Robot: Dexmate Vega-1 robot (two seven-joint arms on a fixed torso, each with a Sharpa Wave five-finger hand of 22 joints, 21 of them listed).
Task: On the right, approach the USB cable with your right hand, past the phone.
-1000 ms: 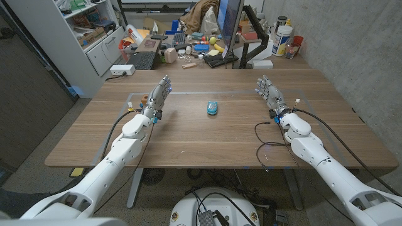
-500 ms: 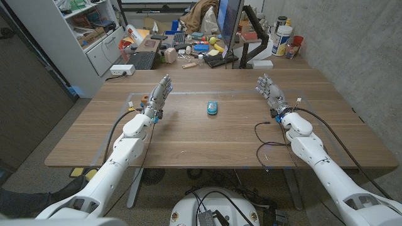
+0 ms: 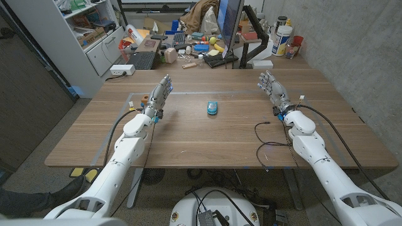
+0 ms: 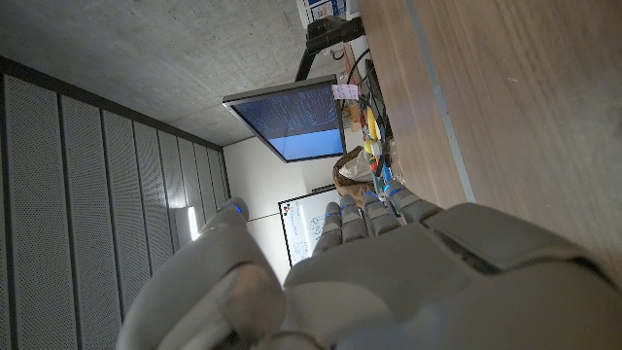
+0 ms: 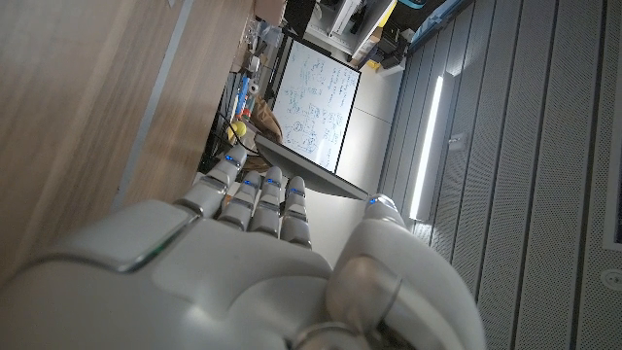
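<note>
A small blue phone point(image 3: 213, 108) lies near the middle of the wooden table point(image 3: 188, 135). The thin black USB cable point(image 3: 256, 132) curls in a loop on the right side, its free end pointing towards my right wrist. My right hand point(image 3: 272, 88) is open, fingers stretched out and pointing away, farther back than the loop and slightly right of it, apart from it. My left hand point(image 3: 160, 94) is open too, fingers extended, on the left side level with the phone. Each wrist view looks along the palm of its own hand: left hand point(image 4: 389, 262), right hand point(image 5: 243, 253).
A second desk behind the table's far edge holds a monitor point(image 3: 229, 25), a keyboard point(image 3: 143, 60), bottles point(image 3: 282, 41) and small clutter. A white shelf unit point(image 3: 88, 37) stands at the back left. Thicker black cables run along my right forearm point(image 3: 314, 119).
My right hand has drifted slightly to the right and a little farther back. A dark shape has come in by the floor at the lower left. The left hand, phone and cable stay put.
</note>
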